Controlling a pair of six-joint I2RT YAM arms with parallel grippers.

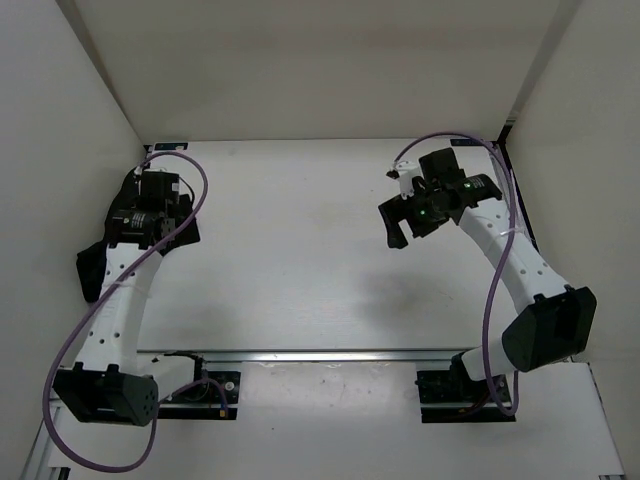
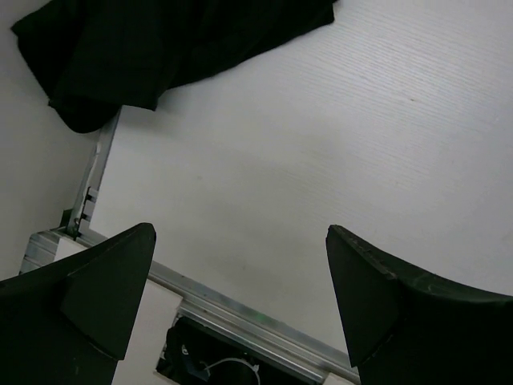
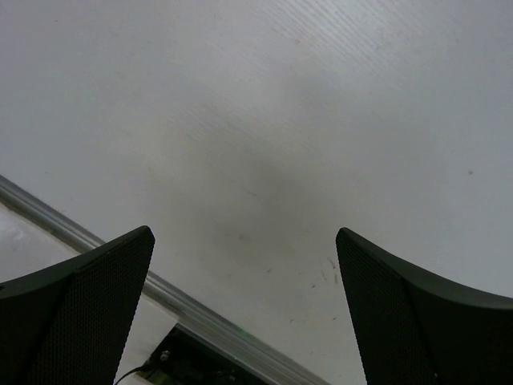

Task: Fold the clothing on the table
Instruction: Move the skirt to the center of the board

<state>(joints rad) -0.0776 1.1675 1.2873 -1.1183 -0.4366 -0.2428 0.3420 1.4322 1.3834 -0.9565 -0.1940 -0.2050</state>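
Hovering left gripper [image 2: 240,233] by clothing [image 1: 95,265], which is bunched at left edge of table [image 1: 300,250] against wall. Guessing it's lining up first grab. Jaws spread wide, nothing held. Right gripper [image 3: 244,233] same deal: wide, empty, moving over bare tabletop, probably waiting its turn.

White encl. walls [image 1: 300,60], soft even light

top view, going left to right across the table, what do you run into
clothing → right gripper → right arm's elbow
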